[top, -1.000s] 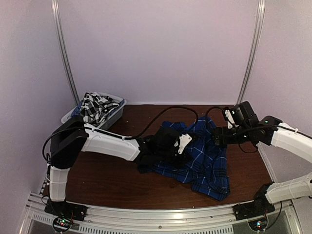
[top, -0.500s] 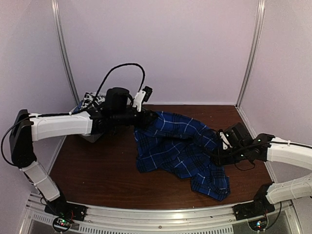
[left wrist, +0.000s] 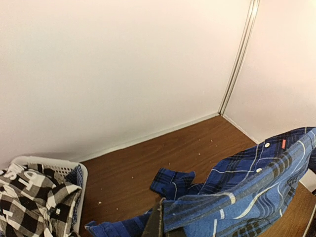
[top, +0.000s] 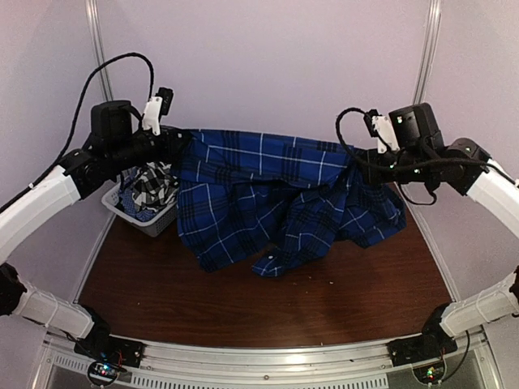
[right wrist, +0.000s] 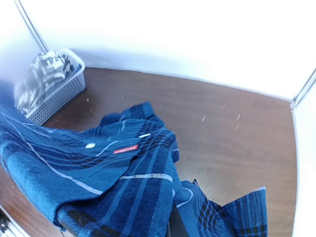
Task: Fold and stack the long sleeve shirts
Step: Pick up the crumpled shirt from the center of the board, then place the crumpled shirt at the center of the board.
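Observation:
The blue plaid long sleeve shirt (top: 268, 190) hangs stretched in the air between both grippers, its lower edge drooping toward the table. My left gripper (top: 183, 146) is shut on its left upper edge, above the basket. My right gripper (top: 359, 160) is shut on its right upper edge. In the left wrist view the blue cloth (left wrist: 237, 197) is pinched in the dark fingers (left wrist: 159, 224). The right wrist view shows the shirt (right wrist: 113, 182) draped over the fingers (right wrist: 174, 226), which are mostly hidden. A black-and-white checked shirt (top: 151, 183) lies crumpled in the basket.
The white mesh basket (top: 139, 219) stands at the back left of the brown table (top: 243, 304), and also shows in the wrist views (left wrist: 81, 174) (right wrist: 63, 93). Pale walls close the back and sides. Cables loop above both wrists.
Both arms rose and spread apart, lifting the blue shirt off the table and stretching it. The right gripper went from open to shut on the shirt.

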